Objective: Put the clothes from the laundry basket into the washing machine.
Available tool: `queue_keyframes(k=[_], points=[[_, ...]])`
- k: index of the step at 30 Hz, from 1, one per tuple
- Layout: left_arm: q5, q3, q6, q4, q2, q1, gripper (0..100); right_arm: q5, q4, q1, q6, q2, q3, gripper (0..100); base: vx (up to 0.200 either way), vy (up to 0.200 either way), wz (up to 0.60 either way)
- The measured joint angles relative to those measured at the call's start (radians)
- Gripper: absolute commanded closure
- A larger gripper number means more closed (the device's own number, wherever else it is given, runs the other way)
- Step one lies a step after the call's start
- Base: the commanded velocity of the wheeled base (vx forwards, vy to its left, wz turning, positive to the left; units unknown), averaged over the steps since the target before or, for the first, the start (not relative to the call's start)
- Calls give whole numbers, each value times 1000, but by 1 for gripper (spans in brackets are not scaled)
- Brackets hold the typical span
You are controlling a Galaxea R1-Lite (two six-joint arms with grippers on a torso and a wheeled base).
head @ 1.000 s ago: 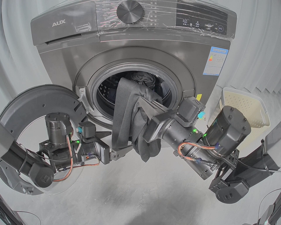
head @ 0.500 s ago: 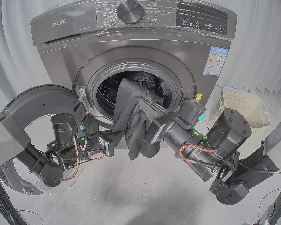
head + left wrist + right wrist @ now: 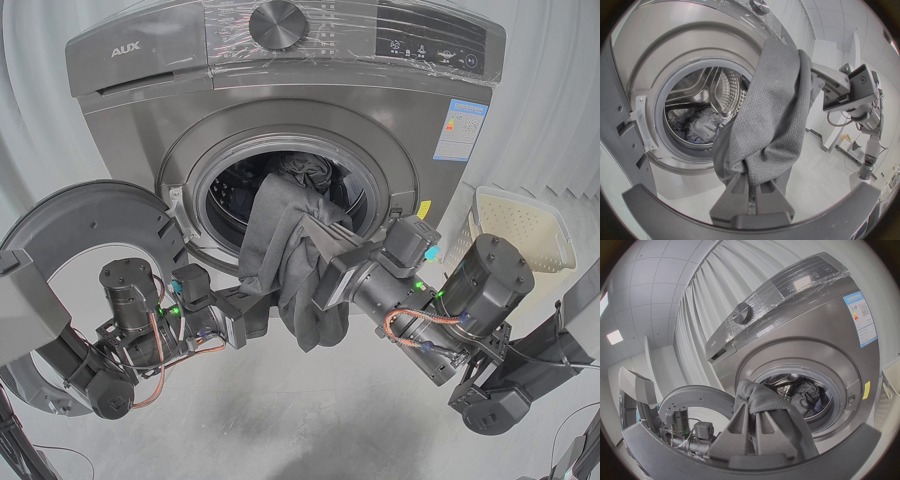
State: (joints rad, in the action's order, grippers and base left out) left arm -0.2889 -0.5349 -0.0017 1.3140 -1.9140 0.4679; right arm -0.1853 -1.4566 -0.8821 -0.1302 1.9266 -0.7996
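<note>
A grey garment (image 3: 281,237) hangs in front of the washing machine's (image 3: 281,100) open drum mouth (image 3: 228,194), its top edge leaning over the rim. My right gripper (image 3: 314,220) is shut on its upper fold (image 3: 768,402), just outside the opening. Lower down, below the drum rim, my left gripper (image 3: 265,301) is shut on a bunched fold (image 3: 775,109) of the same garment. Its loose end (image 3: 319,325) dangles between the two arms. Other dark clothes (image 3: 306,167) lie inside the drum (image 3: 703,126).
The round door (image 3: 87,212) stands swung open at the left, behind my left arm. A cream laundry basket (image 3: 531,244) sits on the floor at the right of the machine, behind my right arm. Bare grey floor (image 3: 281,412) lies in front.
My left gripper closed on the garment's lower part, staying at about the same height. The hanging cloth bunched up. The right gripper barely shifted.
</note>
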Motion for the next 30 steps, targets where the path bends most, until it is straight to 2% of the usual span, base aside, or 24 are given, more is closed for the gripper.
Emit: queue_keyframes(k=[6,9,11,13,17,20,21,26,30], points=[[-1,68,-8,97,21,6,100,-1,2,10,-4,5,8,100,0,0,0],[-7,122,-24,160,49,16,100,-1,3,20,-7,15,18,100,0,0,0],[-15,155,-45,205,74,24,100,-1,3,33,-8,25,25,100,0,0,0],[-29,174,-65,226,97,32,100,-1,3,44,-8,37,29,100,0,0,0],[-96,185,-96,236,150,45,100,4,5,62,-8,70,34,100,0,0,0],[-107,188,-106,237,176,51,100,12,5,67,-7,93,35,100,0,0,0],[-107,189,-108,238,182,56,100,13,5,68,-7,100,34,0,0,0,0],[-102,177,-112,239,200,70,100,15,4,70,-8,122,32,0,0,0,0],[-94,153,-131,236,204,73,100,15,6,70,-10,135,46,0,0,0,0]])
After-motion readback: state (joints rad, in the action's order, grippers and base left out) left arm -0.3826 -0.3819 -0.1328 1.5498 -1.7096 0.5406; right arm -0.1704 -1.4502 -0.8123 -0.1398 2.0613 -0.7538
